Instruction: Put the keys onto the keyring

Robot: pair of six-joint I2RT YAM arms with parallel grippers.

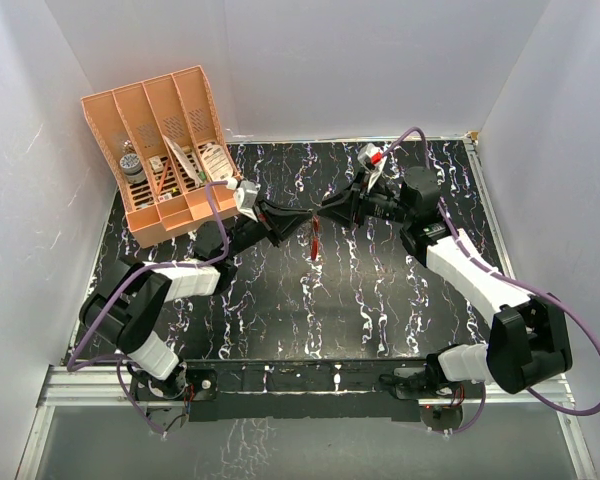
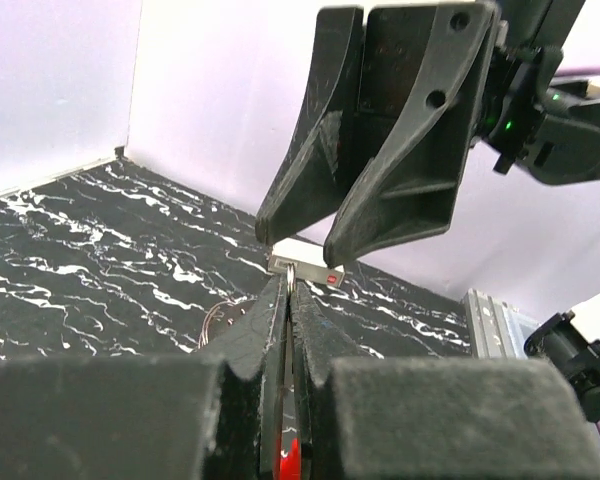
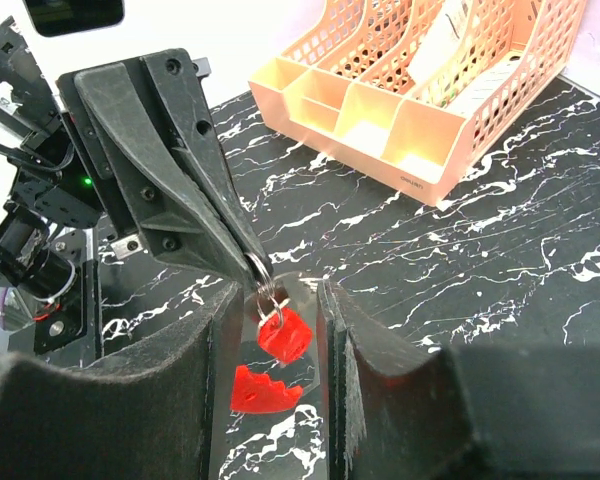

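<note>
My left gripper (image 1: 292,226) (image 2: 291,285) is shut on the keyring (image 3: 259,270), a thin metal split ring (image 2: 293,270) that sticks out past its fingertips. A small red toothed key (image 3: 283,333) hangs from that ring by a smaller loop. A second red toothed piece (image 3: 263,390) shows just below it. In the top view the keys (image 1: 314,240) dangle above the middle of the table. My right gripper (image 1: 328,210) (image 3: 275,330) faces the left one tip to tip. Its jaws stand open on either side of the hanging key without touching it.
A peach slotted organiser (image 1: 165,150) (image 3: 430,90) with several small items stands at the back left. A small white and red camera mount sits on the right arm's wrist. White walls enclose the black marbled table (image 1: 280,330).
</note>
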